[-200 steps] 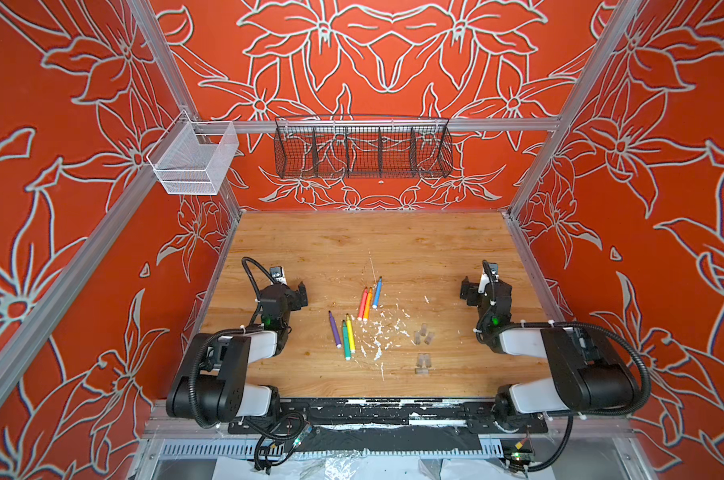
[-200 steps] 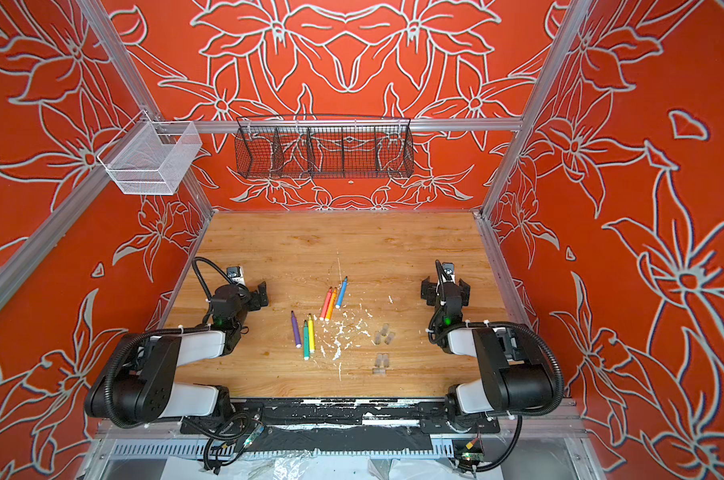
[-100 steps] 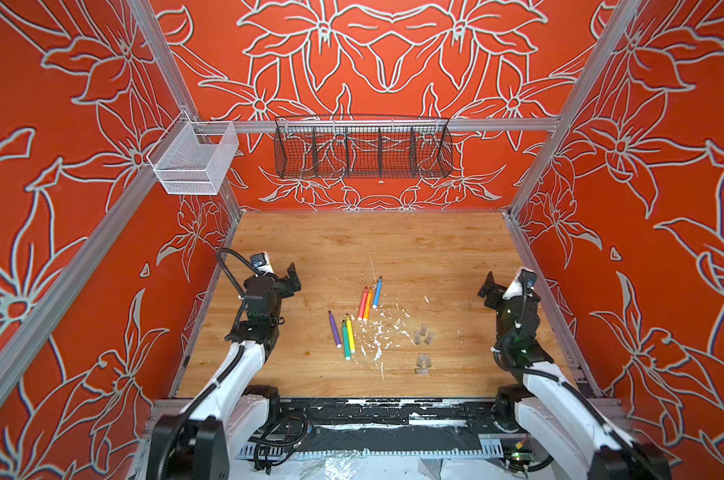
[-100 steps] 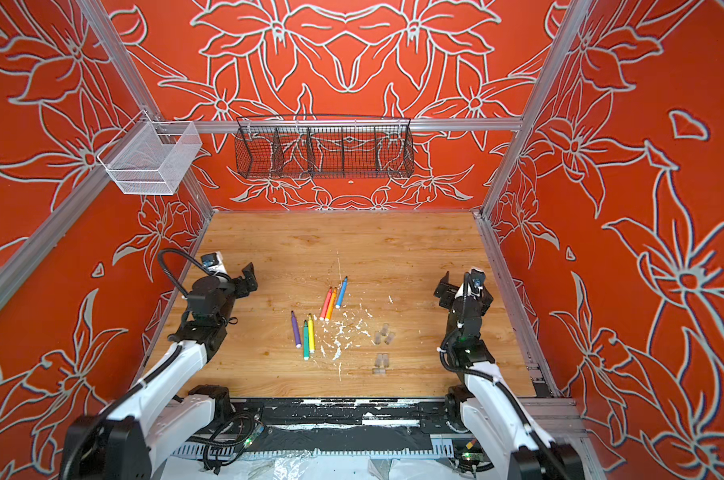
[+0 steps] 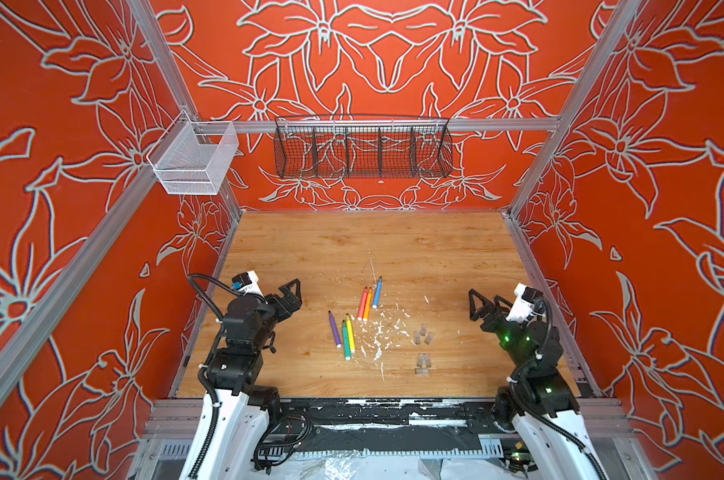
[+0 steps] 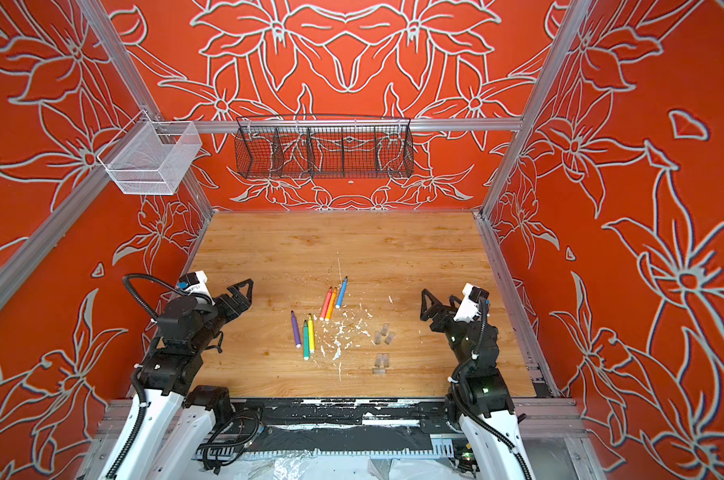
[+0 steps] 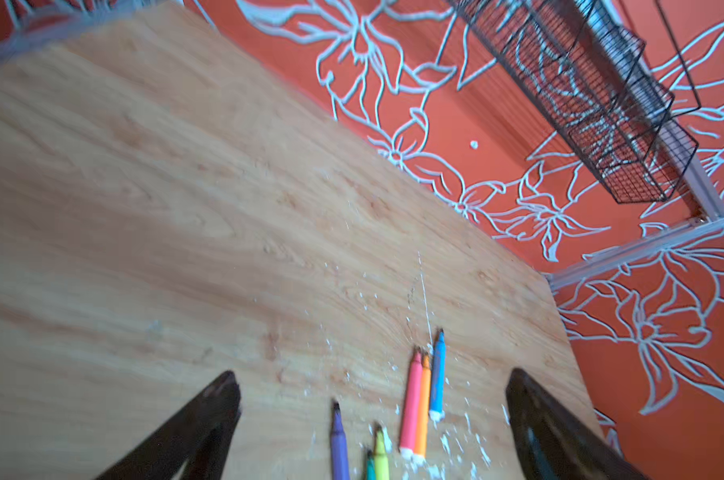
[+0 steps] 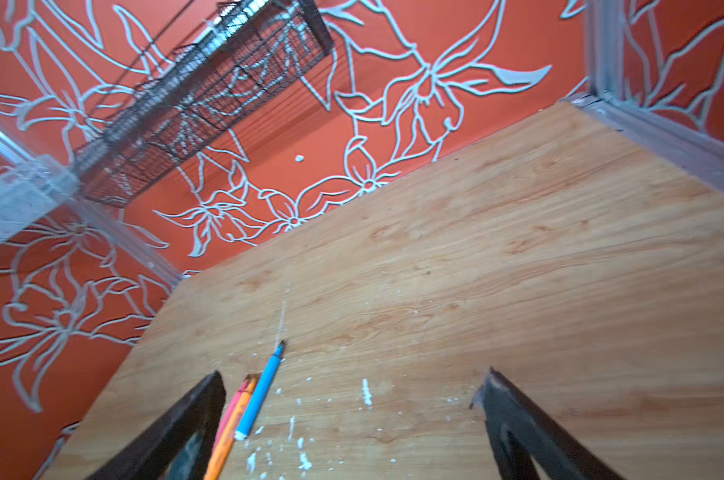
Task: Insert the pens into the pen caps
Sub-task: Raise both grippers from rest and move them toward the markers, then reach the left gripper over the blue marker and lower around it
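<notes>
Six pens lie mid-table in both top views: pink-red [image 5: 362, 303], orange [image 5: 368, 304] and blue [image 5: 377, 292] together, with purple [image 5: 334, 329], green [image 5: 345, 340] and yellow [image 5: 350, 333] nearer the front. Several clear pen caps [image 5: 422, 333] [image 6: 383, 334] lie in two small clusters to their right. My left gripper [image 5: 289, 299] [image 7: 370, 376] hovers open left of the pens, empty. My right gripper [image 5: 478, 306] [image 8: 354, 374] hovers open right of the caps, empty. The right wrist view shows the blue pen [image 8: 260, 390] and no caps.
White flecks of debris [image 5: 379, 332] are scattered between pens and caps. A black wire basket [image 5: 362, 147] hangs on the back wall and a white mesh basket [image 5: 194, 160] on the left rail. Bare wooden table [image 5: 373, 245] stretches behind the pens.
Both arms have unfolded and risen from a low rest pose, lifting the grippers above the table and turning them toward the middle. Both stay open. Pens and caps have not moved.
</notes>
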You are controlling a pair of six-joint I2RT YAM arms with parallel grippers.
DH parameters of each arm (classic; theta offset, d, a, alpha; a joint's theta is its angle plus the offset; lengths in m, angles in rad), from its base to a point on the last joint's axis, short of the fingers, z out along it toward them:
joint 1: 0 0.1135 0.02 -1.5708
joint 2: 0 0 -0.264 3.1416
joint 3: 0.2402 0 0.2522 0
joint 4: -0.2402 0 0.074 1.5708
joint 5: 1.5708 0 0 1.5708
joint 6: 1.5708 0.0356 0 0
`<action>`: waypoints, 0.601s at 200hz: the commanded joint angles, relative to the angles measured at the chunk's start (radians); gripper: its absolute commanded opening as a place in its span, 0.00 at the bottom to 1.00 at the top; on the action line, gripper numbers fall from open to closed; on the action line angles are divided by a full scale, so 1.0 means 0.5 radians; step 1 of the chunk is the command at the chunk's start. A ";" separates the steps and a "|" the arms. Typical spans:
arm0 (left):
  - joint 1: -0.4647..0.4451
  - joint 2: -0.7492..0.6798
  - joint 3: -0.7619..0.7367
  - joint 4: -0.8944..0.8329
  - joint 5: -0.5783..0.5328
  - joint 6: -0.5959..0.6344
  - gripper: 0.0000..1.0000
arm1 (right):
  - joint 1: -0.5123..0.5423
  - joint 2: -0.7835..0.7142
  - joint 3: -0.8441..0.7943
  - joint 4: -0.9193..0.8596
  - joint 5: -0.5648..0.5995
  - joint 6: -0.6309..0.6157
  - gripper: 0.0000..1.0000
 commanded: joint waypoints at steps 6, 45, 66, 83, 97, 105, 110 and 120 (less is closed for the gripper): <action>0.008 0.221 0.282 -0.449 0.177 -0.296 0.97 | -0.002 0.031 0.066 -0.193 -0.091 0.124 0.97; 0.008 0.426 0.660 -0.881 -0.098 -0.183 0.97 | -0.002 0.323 0.185 -0.367 0.186 0.017 0.97; 0.008 0.447 0.625 -0.817 -0.115 -0.148 0.97 | -0.002 0.480 0.188 -0.338 0.228 -0.008 0.97; 0.008 0.513 0.629 -0.786 0.121 -0.027 0.97 | -0.002 0.579 0.205 -0.337 0.297 -0.022 0.97; 0.008 0.549 0.648 -0.760 0.255 0.021 0.97 | -0.002 0.643 0.187 -0.304 0.350 -0.001 0.96; -0.002 0.559 0.642 -0.737 0.309 0.013 0.97 | -0.001 0.677 0.166 -0.261 0.376 0.007 0.96; -0.021 0.566 0.631 -0.695 0.361 0.014 0.97 | -0.002 0.697 0.155 -0.253 0.407 0.017 0.95; -0.132 0.601 0.640 -0.648 0.346 0.017 0.98 | -0.002 0.744 0.153 -0.250 0.476 0.040 0.95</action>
